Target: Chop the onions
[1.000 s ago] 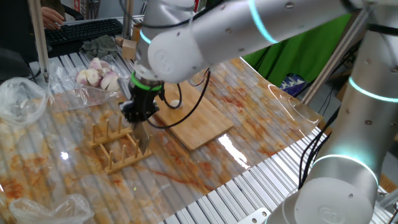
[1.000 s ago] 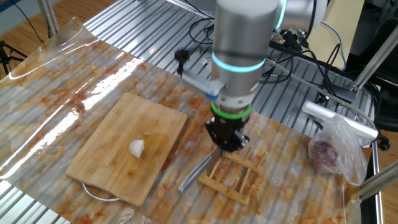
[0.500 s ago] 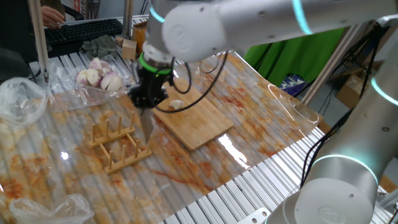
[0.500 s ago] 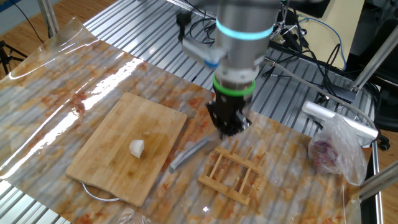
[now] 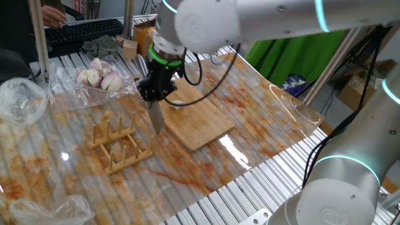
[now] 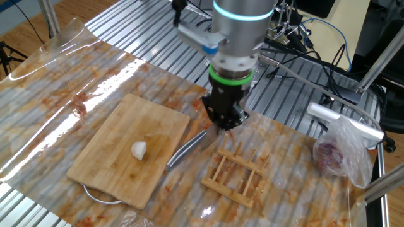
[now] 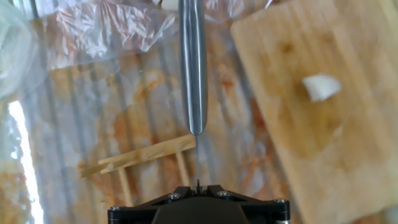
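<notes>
Gripper (image 6: 222, 121) clamped on knife (image 6: 185, 149), clear of rack (image 6: 236, 177); onion (image 6: 139, 150) on board (image 6: 126, 151) uncut, chopping not started.

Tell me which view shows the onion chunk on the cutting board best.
The other fixed view: the onion chunk lies in the open on the wooden board, nothing in front. The hand view shows it blurred near the edge. In one fixed view a cable hides part of it.

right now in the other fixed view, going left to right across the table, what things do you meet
wooden board → onion chunk → knife blade → pincer → wooden rack → plastic bag
</notes>
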